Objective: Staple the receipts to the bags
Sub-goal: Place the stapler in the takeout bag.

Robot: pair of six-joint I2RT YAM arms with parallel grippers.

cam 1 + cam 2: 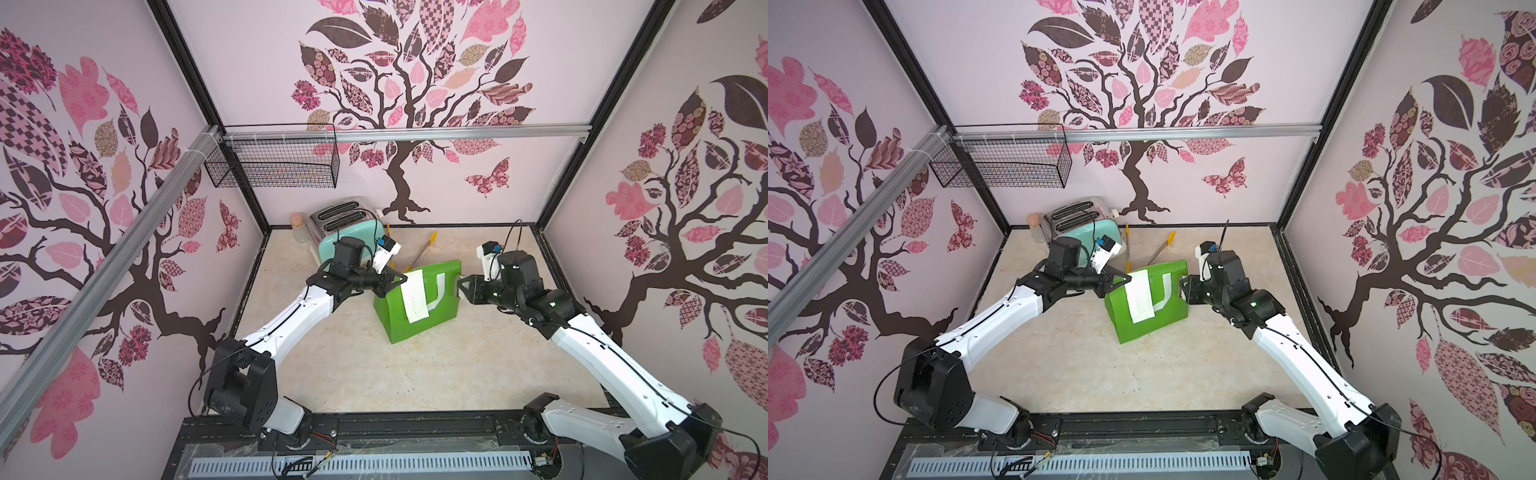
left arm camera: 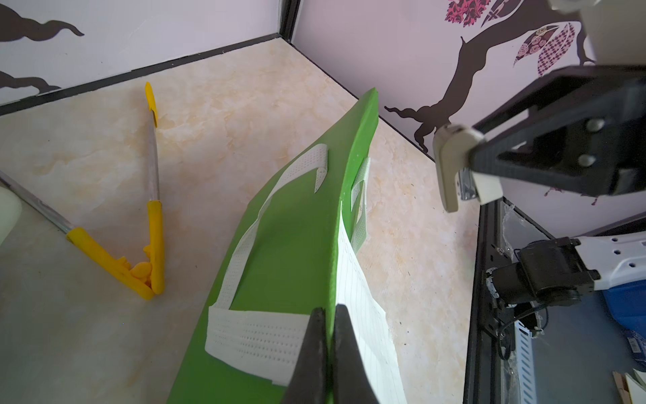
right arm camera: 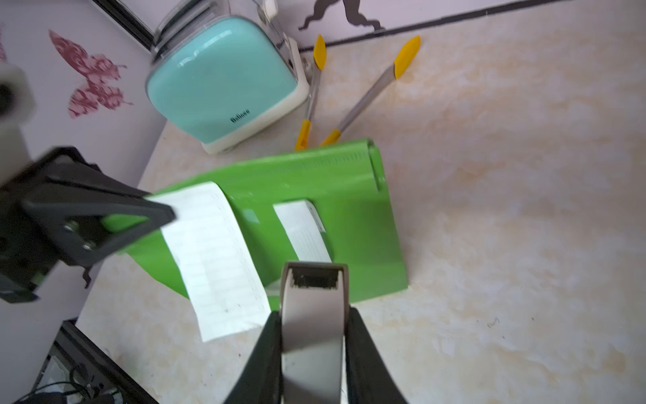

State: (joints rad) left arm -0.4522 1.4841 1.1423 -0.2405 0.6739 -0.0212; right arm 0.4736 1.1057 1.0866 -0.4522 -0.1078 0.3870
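Note:
The bright green bag (image 1: 390, 320) (image 1: 1167, 311) stands tilted on the table, its upper edge raised. The white receipt (image 1: 413, 299) (image 1: 1139, 301) hangs down its front face beside the white handle (image 2: 251, 335). My left gripper (image 1: 405, 279) (image 2: 330, 314) is shut on the bag's upper edge (image 2: 297, 252), pinching the receipt (image 2: 363, 314) against it. My right gripper (image 1: 459, 289) (image 3: 313, 311) is shut on a grey-white stapler (image 3: 314, 300) (image 2: 451, 164). The stapler's mouth points at the bag (image 3: 349, 196), close to its right side and apart from the receipt (image 3: 216, 259).
A mint-green toaster (image 1: 353, 239) (image 3: 223, 84) and a small jar (image 1: 298, 228) stand at the back left. Yellow-tipped tongs (image 1: 422, 253) (image 2: 150, 224) (image 3: 349, 105) lie behind the bag. A black wire basket (image 1: 274, 164) hangs on the back rail. Walls close in on three sides.

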